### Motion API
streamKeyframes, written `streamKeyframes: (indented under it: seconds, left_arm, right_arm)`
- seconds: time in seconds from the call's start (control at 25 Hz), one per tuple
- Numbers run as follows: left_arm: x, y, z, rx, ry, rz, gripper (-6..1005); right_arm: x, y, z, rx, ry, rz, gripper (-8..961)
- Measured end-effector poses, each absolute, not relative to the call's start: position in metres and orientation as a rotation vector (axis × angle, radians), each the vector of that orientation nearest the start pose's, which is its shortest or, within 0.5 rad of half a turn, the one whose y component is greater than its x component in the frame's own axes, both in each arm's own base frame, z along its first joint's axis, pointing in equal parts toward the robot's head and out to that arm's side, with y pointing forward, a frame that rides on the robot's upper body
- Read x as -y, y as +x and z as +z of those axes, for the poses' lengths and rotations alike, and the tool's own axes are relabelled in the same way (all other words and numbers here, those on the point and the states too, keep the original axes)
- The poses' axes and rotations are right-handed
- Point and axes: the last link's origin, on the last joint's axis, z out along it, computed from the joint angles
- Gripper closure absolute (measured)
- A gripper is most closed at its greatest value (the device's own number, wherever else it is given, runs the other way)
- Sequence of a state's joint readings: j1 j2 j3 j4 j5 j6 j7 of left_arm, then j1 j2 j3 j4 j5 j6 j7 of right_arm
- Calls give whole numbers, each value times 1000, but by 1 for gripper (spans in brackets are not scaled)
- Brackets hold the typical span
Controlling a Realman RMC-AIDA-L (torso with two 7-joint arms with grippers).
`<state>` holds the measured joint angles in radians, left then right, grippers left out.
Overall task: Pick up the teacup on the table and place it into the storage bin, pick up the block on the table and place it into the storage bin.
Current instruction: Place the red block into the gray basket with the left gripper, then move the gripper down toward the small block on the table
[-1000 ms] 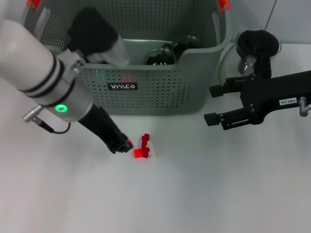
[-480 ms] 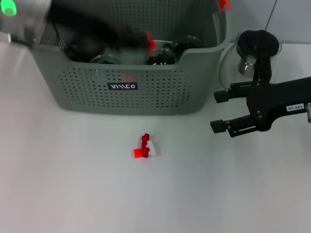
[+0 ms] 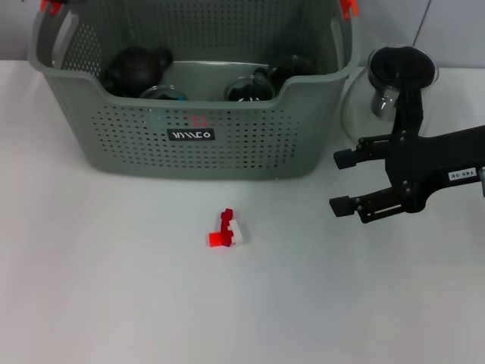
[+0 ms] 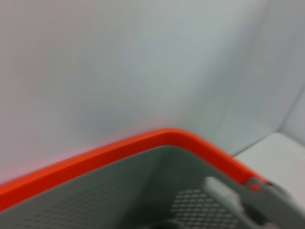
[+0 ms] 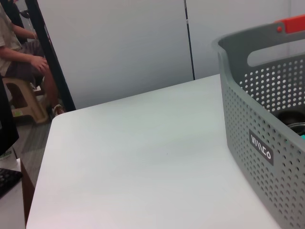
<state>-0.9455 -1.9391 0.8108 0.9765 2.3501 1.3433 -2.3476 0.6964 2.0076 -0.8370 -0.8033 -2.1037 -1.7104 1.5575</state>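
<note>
While the right gripper (image 3: pixel 342 182) hovers unclenched (empty), the block (image 3: pixel 226 230) lies before the storage bin (image 3: pixel 227 144).

Black right gripper (image 3: pixel 342 182), two slim straight fingers (image 3: pixel 350 203), boxy black body, small white label

One storage bin (image 3: pixel 227 144) — one block (image 3: pixel 226 231) — one hand (image 3: pixel 341 182).
</note>
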Motion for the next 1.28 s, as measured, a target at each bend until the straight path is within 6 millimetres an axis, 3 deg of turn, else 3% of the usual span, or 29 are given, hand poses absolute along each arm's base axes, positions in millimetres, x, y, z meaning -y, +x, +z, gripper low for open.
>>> streamKeyframes:
  seconds: [0.24, 0.44, 0.56, 0.72, 0.88, 1.0, 1.28]
  left_arm:
    - [-473, -129, 86, 885, -2396, -218, 710]
    - [-463, -132, 92, 877, -2410, -225, 478]
    - [-435, -134, 93, 826, -2497, -259, 391]
    - [-377, -135, 89, 641, -2659, -373, 276]
    - [-323, -148, 81, 429, -2775, -507, 153]
    - [-302, -163, 74, 356, -2837, -560, 59]
    - [-280, -208, 54, 384, -2935, -631, 53]
  right_arm:
    - [-358, 201, 24, -384, -3044, 437, 75]
    - [-358, 200, 24, -382, -3052, 435, 75]
    - [-358, 199, 24, -379, -3055, 425, 75]
    - [-359, 199, 22, -367, -3060, 401, 76]
    - [-360, 196, 15, -334, -3086, 347, 76]
    - [-363, 190, 6, -295, -3109, 276, 76]
    - [-371, 164, -28, -219, -3161, 86, 75]
